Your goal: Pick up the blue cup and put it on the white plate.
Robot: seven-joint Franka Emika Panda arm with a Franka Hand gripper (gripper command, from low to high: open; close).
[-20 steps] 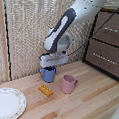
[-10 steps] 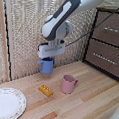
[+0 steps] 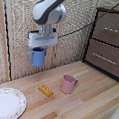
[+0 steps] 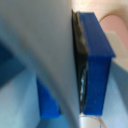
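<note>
The blue cup (image 3: 37,57) hangs in the air well above the wooden table, its loop handle toward the exterior view's left. My gripper (image 3: 41,47) is shut on its rim from above. The white plate (image 3: 6,104) lies on the table at the exterior view's lower left, below and left of the cup, with nothing on it. In the wrist view the blue cup wall (image 4: 95,60) fills the picture close up, pressed against a dark finger pad (image 4: 79,65), blurred.
A pink cup (image 3: 68,84) stands on the table right of the held cup. A small yellow block (image 3: 45,90) lies between it and the plate. A wooden drawer cabinet (image 3: 109,40) stands at the exterior view's right, a woven screen behind.
The gripper has lifted the blue cup off the table and carried it up and toward the exterior view's left, away from the pink cup.
</note>
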